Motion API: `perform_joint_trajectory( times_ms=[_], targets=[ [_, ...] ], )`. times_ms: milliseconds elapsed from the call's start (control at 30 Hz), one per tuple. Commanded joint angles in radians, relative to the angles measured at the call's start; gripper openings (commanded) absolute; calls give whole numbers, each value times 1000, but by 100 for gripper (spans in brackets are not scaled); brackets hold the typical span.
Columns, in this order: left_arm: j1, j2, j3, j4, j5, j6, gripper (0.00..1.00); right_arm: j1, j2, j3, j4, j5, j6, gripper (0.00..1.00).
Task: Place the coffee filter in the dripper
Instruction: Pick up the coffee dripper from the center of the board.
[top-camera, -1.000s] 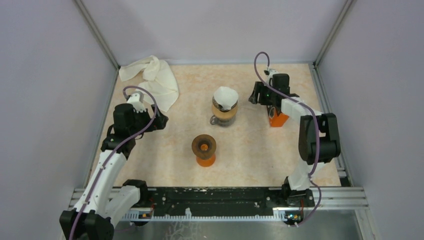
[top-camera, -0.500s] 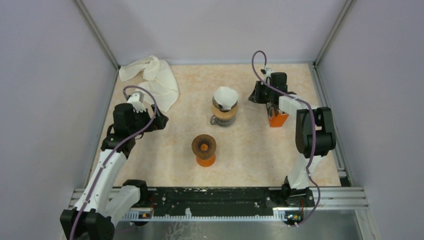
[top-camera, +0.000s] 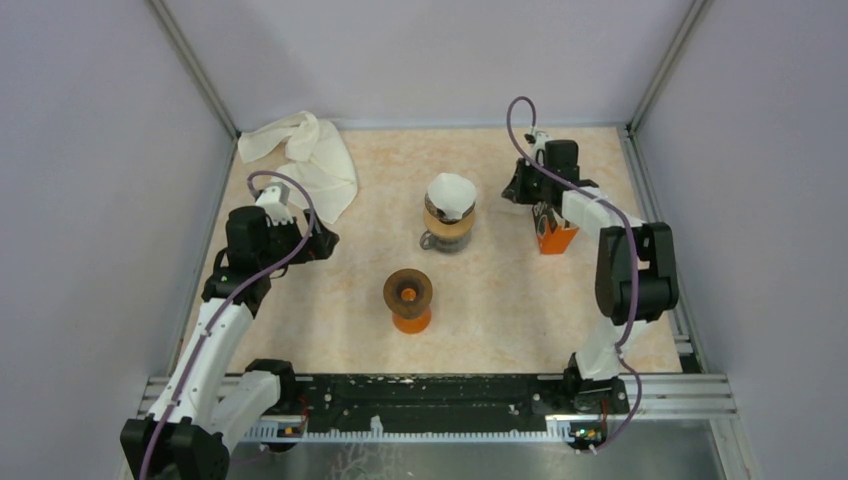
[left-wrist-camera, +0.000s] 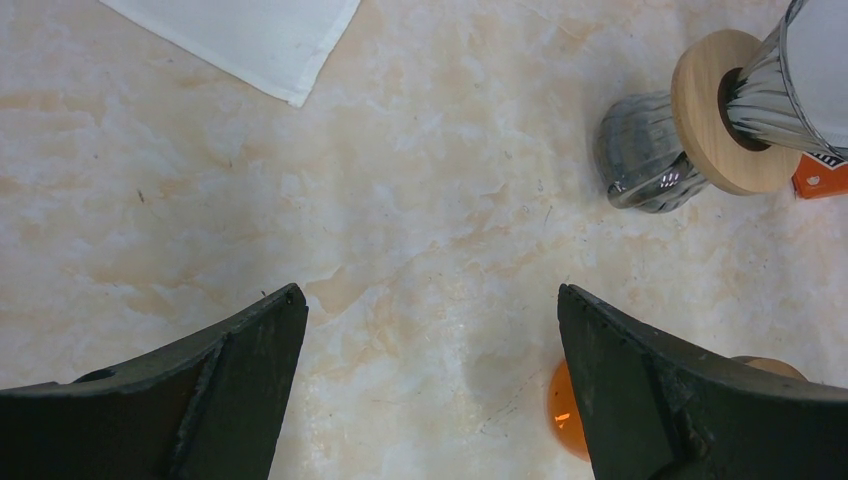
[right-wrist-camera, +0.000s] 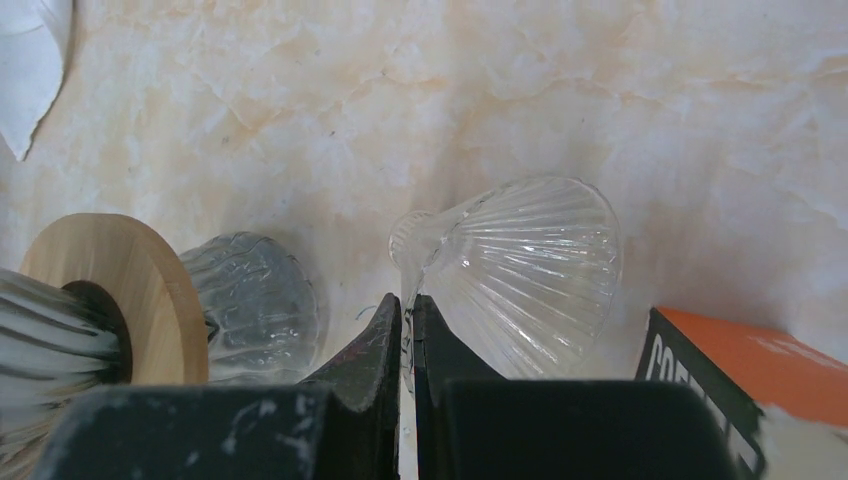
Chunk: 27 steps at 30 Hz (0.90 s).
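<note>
You find the white paper cone filter (top-camera: 451, 190) seated point-down in the wood-collared ribbed glass dripper (right-wrist-camera: 105, 290), just left of the right gripper (right-wrist-camera: 405, 303), its jaws pressed together, and well ahead-right of the left gripper (left-wrist-camera: 430, 292), its jaws spread and empty.

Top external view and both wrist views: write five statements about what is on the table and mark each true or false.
1. The left gripper is open and holds nothing. True.
2. The white cloth lies at the near right corner. False: it lies at the far left corner.
3. A white filter sits on top of the glass carafe. True.
4. The right gripper has its jaws spread wide. False: they are shut together.
5. The orange box stands left of the carafe. False: it stands to its right, beside the right gripper.
</note>
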Motion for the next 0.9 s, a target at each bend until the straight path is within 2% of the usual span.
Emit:
perform_joint_trajectory(
  times_ms=[0,567,767,867],
  targets=[
    [8,-8,-5,34,39,14,100,7,-142,38,-19,53,-33,0],
    [8,-36,-19,57,97,-2,100,121,-451,77,-347,275,-87,0],
    [8,-22,-16,58,135,-7,100,209,-544,95,-447,312,-95,0],
    [8,-13,-14,56,147,-6,100,294,-559,131,-517,391,-117,0]
  ],
)
